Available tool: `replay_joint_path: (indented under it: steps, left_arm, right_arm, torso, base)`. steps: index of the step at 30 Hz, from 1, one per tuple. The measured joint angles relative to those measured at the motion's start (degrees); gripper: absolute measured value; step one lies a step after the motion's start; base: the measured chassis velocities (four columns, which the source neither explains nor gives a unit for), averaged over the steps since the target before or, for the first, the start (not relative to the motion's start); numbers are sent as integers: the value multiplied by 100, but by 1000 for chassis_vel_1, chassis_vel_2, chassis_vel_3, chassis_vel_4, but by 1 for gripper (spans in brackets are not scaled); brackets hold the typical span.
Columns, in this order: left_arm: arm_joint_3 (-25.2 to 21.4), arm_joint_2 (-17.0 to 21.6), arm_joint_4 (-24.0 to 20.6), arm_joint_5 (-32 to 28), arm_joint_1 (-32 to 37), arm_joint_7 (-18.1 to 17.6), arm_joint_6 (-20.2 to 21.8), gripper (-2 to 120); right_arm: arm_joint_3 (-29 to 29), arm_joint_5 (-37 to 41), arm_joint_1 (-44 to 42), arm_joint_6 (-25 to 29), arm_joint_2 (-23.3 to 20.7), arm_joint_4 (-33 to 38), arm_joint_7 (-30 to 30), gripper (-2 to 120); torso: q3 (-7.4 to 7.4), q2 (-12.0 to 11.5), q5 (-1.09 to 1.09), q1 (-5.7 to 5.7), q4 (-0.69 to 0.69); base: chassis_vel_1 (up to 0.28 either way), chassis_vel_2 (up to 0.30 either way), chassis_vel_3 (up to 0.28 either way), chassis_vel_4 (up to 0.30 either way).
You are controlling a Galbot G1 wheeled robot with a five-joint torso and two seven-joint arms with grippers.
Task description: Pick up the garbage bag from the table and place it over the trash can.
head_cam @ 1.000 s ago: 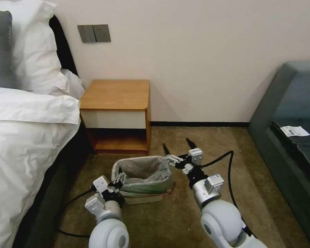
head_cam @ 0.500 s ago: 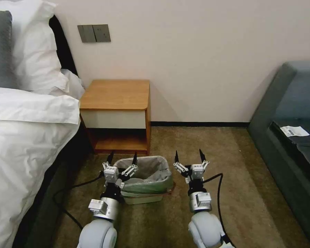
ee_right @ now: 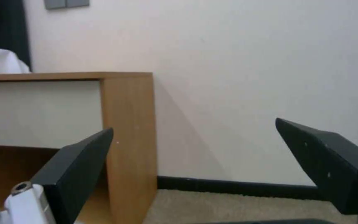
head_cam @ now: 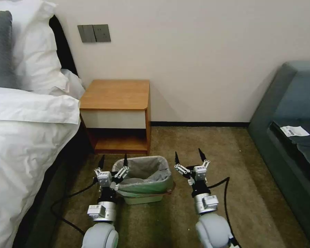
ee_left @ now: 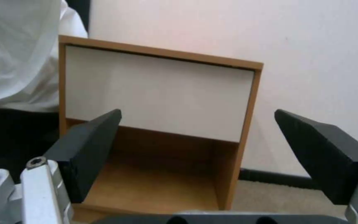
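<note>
Orange-brown nightstand (head_cam: pixel 115 93) stands bare against the wall. Before it on the carpet, the bin (head_cam: pixel 143 182) already wears the bag (head_cam: pixel 141 169), draped over its rim (green band low at front). My left tool (head_cam: pixel 113 162) and right tool (head_cam: pixel 188 157) flank it, both spread, empty. I'd retreat without snagging plastic.

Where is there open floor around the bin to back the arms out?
Bare carpet between the trash can and sofa, right of the open right gripper. Crowded: open left gripper sits between bed, nightstand and can.
</note>
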Motion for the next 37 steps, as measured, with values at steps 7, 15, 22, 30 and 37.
replay_joint_path:
  steps: [7,15,22,30,37]
  left_arm:
    - [-61,0,19,-222,-233,-2,26,93]
    - [-80,-52,122,-236,-323,47,-40,93]
    - [-84,-55,149,-200,-287,51,-74,91]
    - [-85,-53,149,-197,-283,54,-74,91]
    - [-85,-52,149,-195,-281,56,-74,91]
  right_arm:
    - [366,194,25,-2,-99,40,-255,100]
    - [544,258,-24,69,-88,44,-579,100]
    - [619,224,-40,70,-91,74,-607,100]
    - [618,218,-40,60,-91,77,-607,100]
    - [614,216,-39,57,-91,78,-604,100]
  torso:
    - [0,0,-1,0,-1]
    - [0,0,-1,0,-1]
    - [0,0,-1,0,0]
    - [0,0,-1,0,0]
    - [0,0,-1,0,0]
  base:
    - [0,0,0,0]
    - [0,0,0,0]
    - [0,0,0,0]
    - [0,0,0,0]
    - [0,0,0,0]
